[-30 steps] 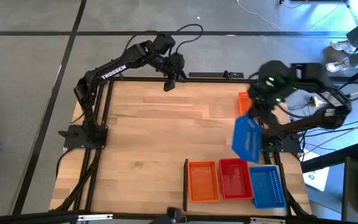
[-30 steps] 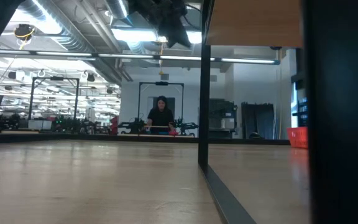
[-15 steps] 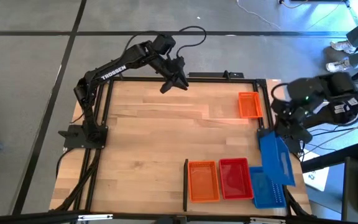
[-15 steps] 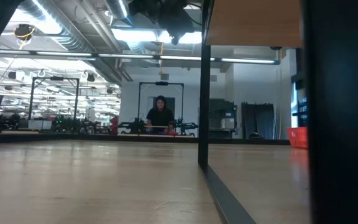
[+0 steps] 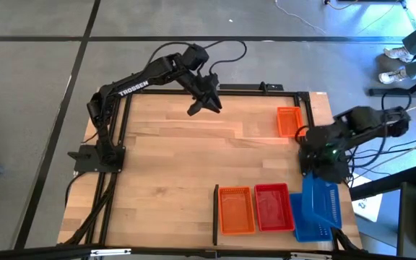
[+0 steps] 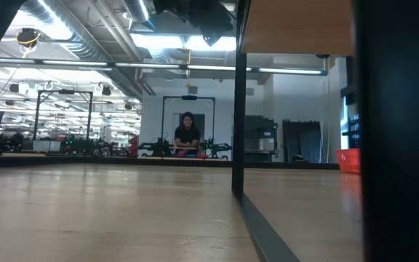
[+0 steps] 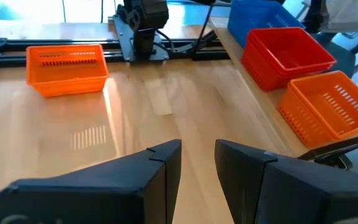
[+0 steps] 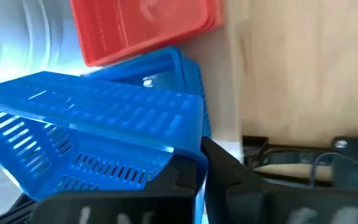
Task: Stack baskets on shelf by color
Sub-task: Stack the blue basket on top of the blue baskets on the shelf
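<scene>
In the high view my right gripper (image 5: 316, 173) is shut on a blue basket (image 5: 321, 198) over the near right corner of the shelf (image 5: 172, 166). Under it lies another blue basket (image 5: 308, 225), beside a red basket (image 5: 272, 207) and an orange basket (image 5: 236, 210) along the near edge. A single orange basket (image 5: 289, 121) rests flat near the far right corner. My left gripper (image 5: 206, 103) hangs open above the far edge, touching nothing. The left wrist view shows its fingers (image 7: 197, 155) apart above bare wood. My right gripper pinches the blue basket by the rim of one end wall near a corner (image 8: 190, 160), the wall between the two fingers. The basket (image 8: 92, 130) reaches from the fingers toward the near edge, tilted, above the lower blue basket (image 8: 188, 65). Whether the two baskets touch I cannot tell.
A short black divider strip (image 5: 215, 214) stands left of the orange basket at the near edge. Black frame rails (image 5: 266, 88) run along the far edge. The left half of the board is bare wood. A person (image 6: 188, 135) sits far behind the table.
My right gripper has carried the blue basket from above the board's right middle toward the near right corner and lowered it over the blue basket there, turning it about on the way. My left gripper has drifted a little toward the near edge.
</scene>
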You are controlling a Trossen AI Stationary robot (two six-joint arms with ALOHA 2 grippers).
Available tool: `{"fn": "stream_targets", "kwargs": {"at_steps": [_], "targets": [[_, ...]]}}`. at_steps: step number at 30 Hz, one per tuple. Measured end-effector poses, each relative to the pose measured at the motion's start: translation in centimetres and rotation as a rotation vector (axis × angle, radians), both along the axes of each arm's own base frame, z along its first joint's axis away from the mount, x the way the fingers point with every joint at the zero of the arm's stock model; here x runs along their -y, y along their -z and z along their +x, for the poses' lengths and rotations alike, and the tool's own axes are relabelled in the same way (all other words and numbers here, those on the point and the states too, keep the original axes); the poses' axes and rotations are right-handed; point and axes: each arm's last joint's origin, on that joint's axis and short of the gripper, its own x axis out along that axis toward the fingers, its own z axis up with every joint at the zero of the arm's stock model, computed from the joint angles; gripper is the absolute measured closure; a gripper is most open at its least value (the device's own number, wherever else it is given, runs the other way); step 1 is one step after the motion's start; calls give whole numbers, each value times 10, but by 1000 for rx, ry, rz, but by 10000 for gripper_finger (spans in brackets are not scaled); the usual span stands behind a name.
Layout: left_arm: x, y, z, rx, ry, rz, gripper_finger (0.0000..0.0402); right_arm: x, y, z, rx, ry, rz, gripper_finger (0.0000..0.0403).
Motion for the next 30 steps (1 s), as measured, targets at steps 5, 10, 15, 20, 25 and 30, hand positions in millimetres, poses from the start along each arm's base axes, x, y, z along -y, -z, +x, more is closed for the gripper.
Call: {"fn": "stream_targets", "kwargs": {"at_steps": [5,10,15,20,25,30], "targets": [[-2,1,0,-21,-51,36,312,-11,16,10,-76,-44,39,400],[-3,1,0,-40,-95,40,312,-22,18,23,-26,-93,81,399],[-3,1,0,-40,-95,41,312,-28,16,28,-26,-95,84,400],[-3,1,0,-40,-96,41,312,-30,16,29,-60,-68,91,400],[-3,1,0,-40,-95,41,312,-35,19,36,-67,-81,87,401],[-3,1,0,-40,-95,41,312,-41,25,44,-90,-133,74,401]]}}
